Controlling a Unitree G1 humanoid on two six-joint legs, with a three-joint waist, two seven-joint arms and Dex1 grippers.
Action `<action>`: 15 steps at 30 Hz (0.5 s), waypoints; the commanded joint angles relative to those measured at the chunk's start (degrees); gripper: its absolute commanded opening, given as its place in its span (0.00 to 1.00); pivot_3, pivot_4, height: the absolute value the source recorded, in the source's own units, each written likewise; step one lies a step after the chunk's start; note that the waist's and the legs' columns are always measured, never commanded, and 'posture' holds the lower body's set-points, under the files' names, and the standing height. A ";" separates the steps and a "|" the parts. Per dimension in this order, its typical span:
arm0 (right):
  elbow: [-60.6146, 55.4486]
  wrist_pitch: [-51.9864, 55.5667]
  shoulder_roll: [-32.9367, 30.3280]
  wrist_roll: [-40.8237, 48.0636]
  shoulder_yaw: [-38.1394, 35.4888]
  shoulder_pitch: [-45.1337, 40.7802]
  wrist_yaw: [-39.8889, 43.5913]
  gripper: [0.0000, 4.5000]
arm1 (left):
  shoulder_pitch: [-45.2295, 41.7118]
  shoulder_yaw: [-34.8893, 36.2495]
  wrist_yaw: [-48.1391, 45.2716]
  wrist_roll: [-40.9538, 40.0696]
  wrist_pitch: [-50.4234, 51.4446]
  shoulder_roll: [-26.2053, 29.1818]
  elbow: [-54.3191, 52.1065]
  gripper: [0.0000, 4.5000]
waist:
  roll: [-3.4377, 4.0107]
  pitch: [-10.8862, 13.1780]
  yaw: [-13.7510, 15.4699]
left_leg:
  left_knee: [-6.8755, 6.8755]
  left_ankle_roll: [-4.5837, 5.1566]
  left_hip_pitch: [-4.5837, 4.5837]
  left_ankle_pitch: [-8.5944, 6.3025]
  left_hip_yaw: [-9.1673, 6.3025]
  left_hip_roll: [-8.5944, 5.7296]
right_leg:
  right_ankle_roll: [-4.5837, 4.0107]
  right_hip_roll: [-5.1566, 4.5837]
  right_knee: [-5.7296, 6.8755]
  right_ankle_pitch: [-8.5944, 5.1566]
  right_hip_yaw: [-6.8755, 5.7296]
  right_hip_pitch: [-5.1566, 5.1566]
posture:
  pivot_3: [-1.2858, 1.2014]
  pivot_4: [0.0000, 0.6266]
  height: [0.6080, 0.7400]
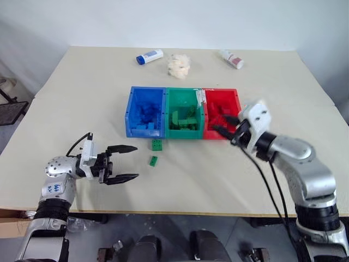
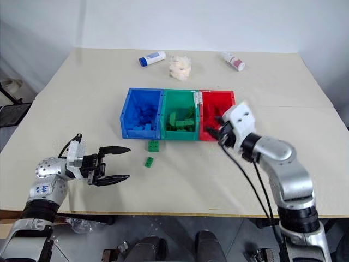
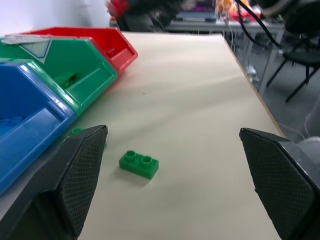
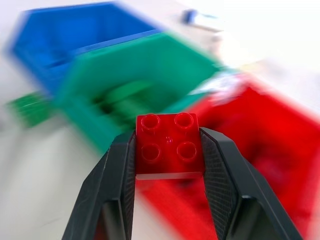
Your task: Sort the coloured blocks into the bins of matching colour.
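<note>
The right tool (image 4: 167, 150) is clenched on a red block (image 4: 168, 146), its two fingers pressing the block's sides, studs facing the wrist camera. It hangs at the front rim of the red bin (image 1: 232, 97), the right-hand tub of the three joined bins. So the step in hand looks like the carry of a red block to its own bin. The next move calls for bringing the block over the bin's open mouth, past the front wall, and letting go there; red blocks already lie inside.

The left tool (image 1: 121, 163) is released, jaws wide, level above the surface (image 1: 82, 82), in front of the blue bin (image 1: 136, 99). Two green blocks wait on the surface: one (image 1: 157, 144) just in front of the blue bin's right end, the other (image 1: 154, 160) a little nearer the robot. Both belong in the green bin and are likely the left tool's next work.

Room is ample in front of the bins, with bare surface on all sides. Beyond the bins lie two bottles (image 1: 149, 56) and a tissue wad (image 1: 178, 65), well apart from the work. The red bin's front wall is the one edge to clear; the surface's right edge is well away from it.
</note>
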 commanded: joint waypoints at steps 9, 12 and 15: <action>20.29 -10.72 -1.44 -6.01 1.81 -10.45 0.30 0.83 | -2.09 -0.43 -4.84 3.43 -0.37 1.21 -0.32 1.00 | 0.01 0.01 -0.04 | -0.10 0.00 -0.02 0.00 0.05 -0.01 | 0.00 0.00 0.12 0.00 0.00 -0.05 | 0.52 0.24 1.00; 20.41 -11.29 -2.25 -6.53 1.70 -10.36 1.13 0.99 | -2.21 -0.37 -4.64 3.68 -0.62 0.91 -0.04 1.00 | 0.01 0.01 -0.03 | -0.10 0.01 -0.03 0.00 0.05 -0.01 | 0.00 0.00 0.12 0.00 0.00 -0.05 | 0.52 0.24 1.00; 18.70 -11.05 -3.18 -6.26 1.55 -9.05 2.04 0.99 | -2.12 -0.39 -4.52 3.97 -0.85 0.52 0.26 1.00 | 0.02 0.01 -0.01 | -0.09 0.01 -0.03 0.00 0.05 0.00 | 0.00 0.00 0.10 0.00 0.00 -0.04 | 0.52 0.24 1.00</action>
